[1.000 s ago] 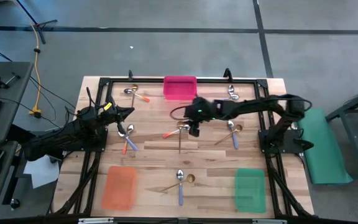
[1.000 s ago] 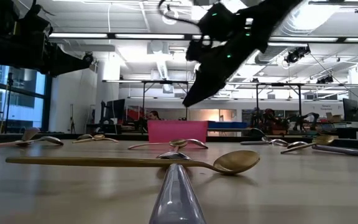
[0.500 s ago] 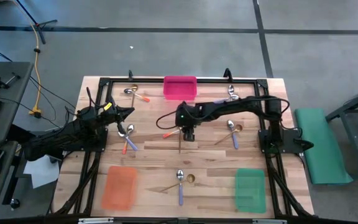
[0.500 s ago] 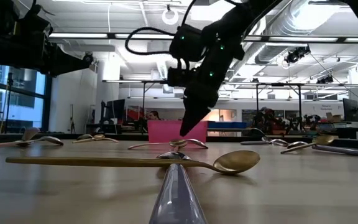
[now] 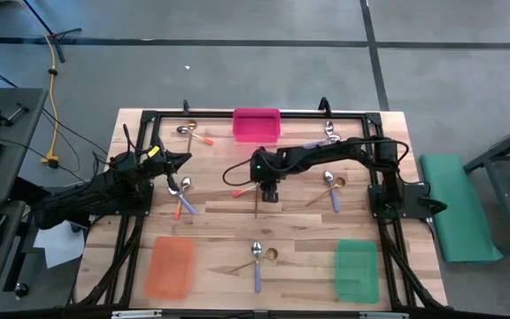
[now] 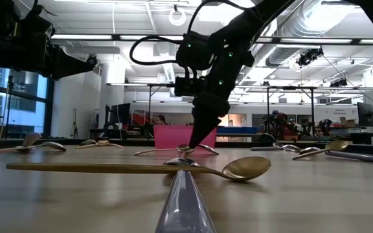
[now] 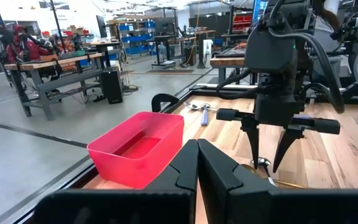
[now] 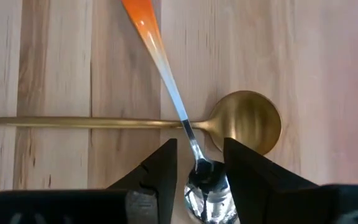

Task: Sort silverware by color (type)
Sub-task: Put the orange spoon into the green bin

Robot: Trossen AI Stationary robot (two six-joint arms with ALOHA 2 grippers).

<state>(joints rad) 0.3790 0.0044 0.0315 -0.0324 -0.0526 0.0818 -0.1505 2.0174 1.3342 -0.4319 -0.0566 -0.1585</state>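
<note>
I keep the right gripper (image 8: 197, 163) open astride the orange-handled spoon (image 8: 166, 78), avoiding the gold spoon (image 8: 244, 121) beneath; left gripper (image 7: 196, 168) closed.

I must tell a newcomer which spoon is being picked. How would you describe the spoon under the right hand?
Start at the pink tray on the table's far edge. Just nearer, the right hand straddles an orange-handled spoon lying across a gold spoon. Only it crosses another there.
</note>
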